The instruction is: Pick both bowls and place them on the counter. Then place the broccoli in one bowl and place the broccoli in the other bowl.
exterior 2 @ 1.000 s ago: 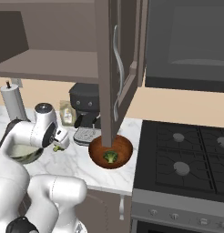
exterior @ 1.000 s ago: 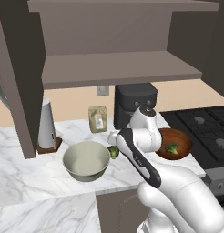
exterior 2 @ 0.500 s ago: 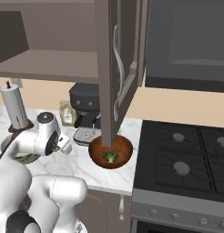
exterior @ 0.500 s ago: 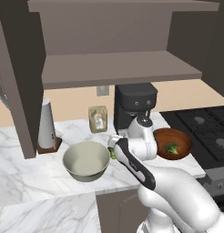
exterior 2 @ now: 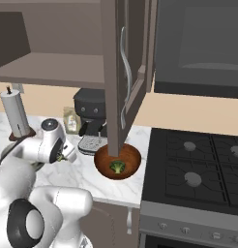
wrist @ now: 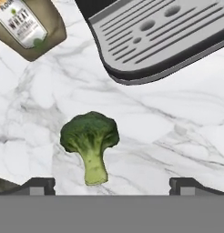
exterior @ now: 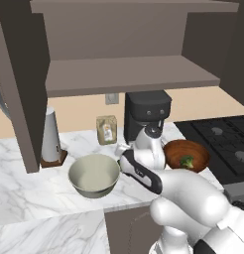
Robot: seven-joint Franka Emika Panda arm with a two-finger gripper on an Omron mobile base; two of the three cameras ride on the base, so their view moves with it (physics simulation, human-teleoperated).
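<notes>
Both bowls already sat on the white marble counter with grey veins (exterior: 25, 168). The wide pale grey-cream ceramic bowl (exterior: 94, 174) stood to the left and was empty. The glossy dark red-brown bowl (exterior: 186, 156) stood to the right, near the black stovetop (exterior 2: 198, 164), and it already had a small green broccoli piece (exterior 2: 117, 167) inside it. So the step in hand looked like the last one: getting the second broccoli into the empty pale bowl.

That second green broccoli floret with a pale stalk (wrist: 90, 142) lay flat on the marble, between the two bowls. It was near the grey slotted drip tray (wrist: 168, 36) of the black coffee machine (exterior: 146, 116), and a brown paper packet with a label (wrist: 29, 27) stood further off.

The robot's two-finger gripper (wrist: 111, 186) hung right above the floret. Its two dark fingertips (wrist: 38, 185) were spread wide, one on each side of the stalk, and they held nothing.

Next, the hand probably needed to go straight down until the tips were beside the stalk or the head. Then it should squeeze softly, lift, and carry the floret over to the pale bowl. The floret is lumpy, so it might roll or slip if the tips closed off-centre.
</notes>
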